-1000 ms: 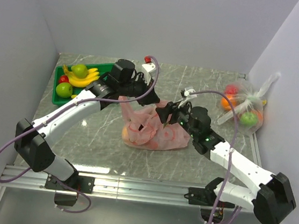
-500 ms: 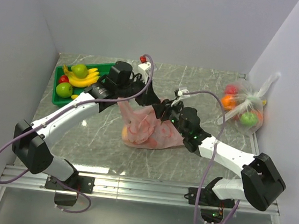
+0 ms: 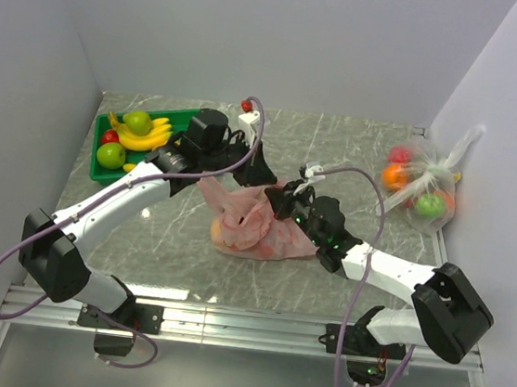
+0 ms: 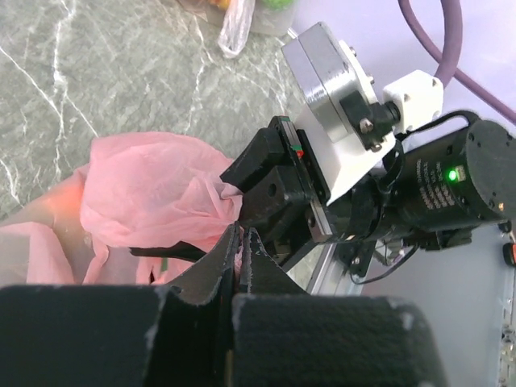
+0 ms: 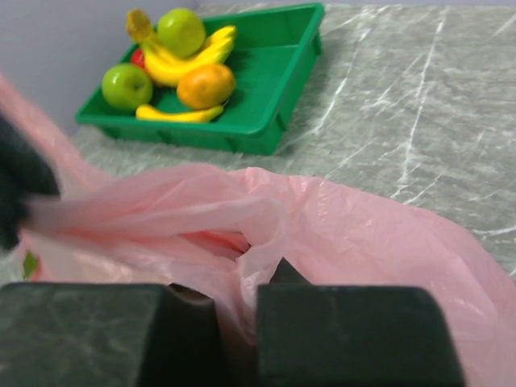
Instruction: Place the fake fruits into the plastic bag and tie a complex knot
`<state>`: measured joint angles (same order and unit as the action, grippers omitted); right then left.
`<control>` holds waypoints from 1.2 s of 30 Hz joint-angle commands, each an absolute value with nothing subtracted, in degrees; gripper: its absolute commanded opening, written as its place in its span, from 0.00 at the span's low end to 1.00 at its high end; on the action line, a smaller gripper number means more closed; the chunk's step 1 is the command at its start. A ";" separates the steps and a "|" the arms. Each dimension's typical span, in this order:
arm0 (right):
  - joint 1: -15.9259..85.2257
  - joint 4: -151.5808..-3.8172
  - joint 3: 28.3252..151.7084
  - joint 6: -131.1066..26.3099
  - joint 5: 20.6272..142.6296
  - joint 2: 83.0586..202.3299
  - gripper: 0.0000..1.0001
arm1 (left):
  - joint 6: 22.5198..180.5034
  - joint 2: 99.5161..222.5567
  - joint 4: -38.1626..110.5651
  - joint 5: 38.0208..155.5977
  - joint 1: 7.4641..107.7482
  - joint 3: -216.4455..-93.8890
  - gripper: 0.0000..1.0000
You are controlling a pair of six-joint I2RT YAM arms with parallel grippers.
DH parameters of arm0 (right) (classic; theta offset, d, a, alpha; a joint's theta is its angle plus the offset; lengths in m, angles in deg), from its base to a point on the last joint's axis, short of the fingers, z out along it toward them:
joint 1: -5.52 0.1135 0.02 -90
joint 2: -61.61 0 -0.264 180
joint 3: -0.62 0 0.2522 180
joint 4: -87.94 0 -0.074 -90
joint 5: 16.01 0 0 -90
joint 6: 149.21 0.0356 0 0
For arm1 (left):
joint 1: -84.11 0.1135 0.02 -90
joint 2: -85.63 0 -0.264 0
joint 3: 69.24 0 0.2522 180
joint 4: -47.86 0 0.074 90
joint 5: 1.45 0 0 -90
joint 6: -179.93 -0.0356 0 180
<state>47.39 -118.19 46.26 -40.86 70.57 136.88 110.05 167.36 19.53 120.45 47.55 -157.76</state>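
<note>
From above, the plastic bag [image 3: 263, 233] sits mid-table, with the left gripper [image 3: 260, 177] and right gripper [image 3: 278, 199] both clamped on its top. Left wrist shows my jaws pinching pink film; right wrist likewise. I judge this the tying step: next, cross both pinched ends without slipping.

— What lies inside the pink bag [image 3: 264, 227]?
— Veiled by film; only an orange patch [image 3: 218, 231] glows at its near left corner.
— The right gripper [image 5: 238, 306]?
— Its tips vanish in pink folds; the bottom edge crops it.
</note>
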 commanded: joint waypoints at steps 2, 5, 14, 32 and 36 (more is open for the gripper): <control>46.74 -113.11 43.56 -44.35 73.19 134.66 0.00 | 107.52 163.41 21.01 125.37 47.54 -159.20 0.00; 46.66 -110.20 42.77 -47.69 78.98 132.81 0.00 | 99.47 164.29 18.82 126.95 48.86 -160.42 0.00; 45.25 -102.92 42.77 -54.03 83.12 132.19 0.00 | 72.73 170.27 6.25 131.18 53.07 -171.06 0.00; 44.46 -91.66 49.98 -46.12 81.28 128.32 0.00 | 95.20 142.50 16.32 138.98 68.64 -141.81 0.99; 44.02 -90.95 50.86 -45.32 81.54 128.24 0.00 | 91.52 144.59 18.63 137.95 68.55 -137.41 0.99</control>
<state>44.57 -91.68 48.08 -46.81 82.33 130.01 93.53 141.94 16.27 136.75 68.18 -139.64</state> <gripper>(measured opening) 0.009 0.993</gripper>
